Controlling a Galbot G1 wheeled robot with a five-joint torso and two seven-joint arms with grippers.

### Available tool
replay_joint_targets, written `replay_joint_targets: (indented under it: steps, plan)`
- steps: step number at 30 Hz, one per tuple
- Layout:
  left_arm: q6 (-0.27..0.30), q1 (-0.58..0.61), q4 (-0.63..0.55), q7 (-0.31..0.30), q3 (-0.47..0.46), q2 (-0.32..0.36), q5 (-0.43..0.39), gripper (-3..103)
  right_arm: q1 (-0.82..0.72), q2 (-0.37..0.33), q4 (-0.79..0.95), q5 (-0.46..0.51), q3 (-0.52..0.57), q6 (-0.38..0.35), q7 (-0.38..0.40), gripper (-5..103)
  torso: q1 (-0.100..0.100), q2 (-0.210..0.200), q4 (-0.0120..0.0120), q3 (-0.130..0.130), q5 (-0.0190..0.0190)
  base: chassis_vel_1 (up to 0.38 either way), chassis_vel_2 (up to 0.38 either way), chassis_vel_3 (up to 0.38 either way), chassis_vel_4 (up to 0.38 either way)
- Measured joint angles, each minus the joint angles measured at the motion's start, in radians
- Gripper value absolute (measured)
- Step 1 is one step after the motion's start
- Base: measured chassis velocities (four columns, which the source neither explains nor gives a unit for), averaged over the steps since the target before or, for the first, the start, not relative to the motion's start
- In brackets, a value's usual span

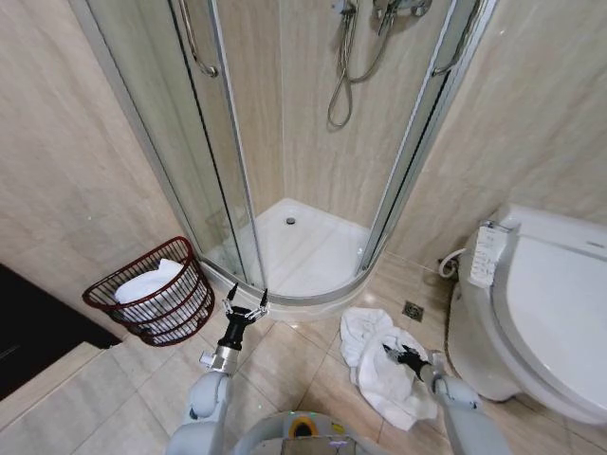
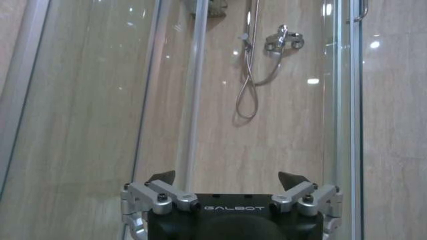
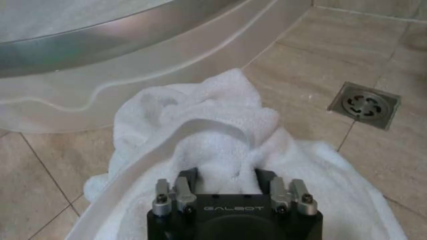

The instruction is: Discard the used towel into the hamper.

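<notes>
Towel (image 3: 220, 140) fold seemingly between right jaws

Head view looks down from high over the floor; left wrist faces the shower (image 2: 253, 75); right wrist sits close above the towel (image 3: 220, 140), shared with the head view at 4 o'clock.

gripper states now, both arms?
Left gripper: open, empty, raised near the shower door.
Right gripper: partly open, at the towel on the floor.

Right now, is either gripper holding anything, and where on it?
Right gripper holds nothing yet, its fingers apart around a raised fold of the towel on the floor. Left gripper is open, holding nothing.
</notes>
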Motion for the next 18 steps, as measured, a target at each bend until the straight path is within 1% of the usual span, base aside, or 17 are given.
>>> replay_joint_targets:
  steps: [1, 2, 4, 5, 8, 9, 10, 11, 13, 14, 16, 17, 18]
  plan:
    - [0.001, -0.001, 0.0, 0.0, 0.001, -0.001, 0.001, 100, 0.0, -0.001, -0.002, 0.004, 0.0, 0.002, 0.004, 56, 0.0, 0.0, 0.0, 0.0, -0.0001, 0.0, 0.0, 0.0, 0.0]
    - [0.001, -0.001, 0.0, 0.0, 0.001, -0.001, 0.001, 100, 0.0, -0.001, -0.002, 0.004, 0.0, 0.002, 0.004, 56, 0.0, 0.0, 0.0, 0.0, -0.0001, 0.0, 0.0, 0.0, 0.0]
    - [0.005, -0.003, -0.002, 0.0, 0.003, -0.001, 0.002, 100, 0.0, 0.0, -0.007, 0.009, 0.001, 0.005, 0.007, 44, 0.0, 0.0, 0.0, 0.0, 0.0, 0.0, 0.0, 0.0, 0.0]
    - [0.005, -0.003, -0.002, 0.0, 0.003, -0.001, 0.002, 100, 0.0, 0.0, -0.007, 0.009, 0.001, 0.005, 0.007, 44, 0.0, 0.0, 0.0, 0.0, 0.0, 0.0, 0.0, 0.0, 0.0]
    - [0.008, -0.006, -0.003, 0.0, 0.005, -0.002, 0.002, 100, 0.005, 0.009, -0.021, 0.012, 0.006, 0.013, 0.013, 28, 0.0, 0.0, 0.0, 0.0, 0.0, 0.0, 0.0, 0.0, 0.0]
    - [0.008, -0.006, -0.003, 0.0, 0.005, -0.002, 0.002, 100, 0.005, 0.009, -0.021, 0.012, 0.006, 0.013, 0.013, 28, 0.0, 0.0, 0.0, 0.0, 0.0, 0.0, 0.0, 0.0, 0.0]
    - [0.009, -0.007, -0.003, 0.0, 0.005, -0.002, 0.002, 100, 0.007, 0.011, -0.026, 0.012, 0.007, 0.016, 0.016, 23, 0.0, 0.0, 0.0, 0.0, 0.0, 0.0, 0.0, 0.0, 0.0]
    - [0.01, -0.007, -0.003, 0.0, 0.006, -0.002, 0.002, 100, 0.009, 0.014, -0.03, 0.013, 0.009, 0.018, 0.019, 23, 0.0, 0.0, 0.0, 0.0, 0.0, 0.0, 0.0, 0.0, 0.0]
    - [0.012, -0.008, -0.005, -0.001, 0.006, -0.001, 0.002, 100, 0.013, 0.018, -0.037, 0.013, 0.016, 0.024, 0.023, 13, 0.0, 0.0, 0.0, 0.0, 0.0, 0.0, 0.0, 0.0, 0.0]
    - [0.012, -0.008, -0.005, -0.001, 0.006, -0.001, 0.002, 100, 0.013, 0.018, -0.037, 0.013, 0.016, 0.024, 0.023, 13, 0.0, 0.0, 0.0, 0.0, 0.0, 0.0, 0.0, 0.0, 0.0]
    - [0.013, -0.009, -0.009, -0.001, 0.007, 0.0, 0.002, 100, 0.019, 0.023, -0.046, 0.014, 0.019, 0.045, 0.048, 6, 0.0, 0.0, 0.0, 0.0, 0.0, 0.0, 0.0, 0.0, 0.0]
    - [0.013, -0.009, -0.009, -0.001, 0.007, 0.0, 0.002, 100, 0.019, 0.023, -0.046, 0.014, 0.019, 0.045, 0.048, 6, 0.0, 0.0, 0.0, 0.0, 0.0, 0.0, 0.0, 0.0, 0.0]
    - [0.013, -0.009, -0.012, -0.001, 0.008, 0.0, 0.002, 100, 0.021, 0.028, -0.048, 0.018, 0.02, 0.064, 0.068, 5, 0.0, 0.0, 0.0001, 0.0, 0.0, 0.0, 0.0, 0.0, 0.0]
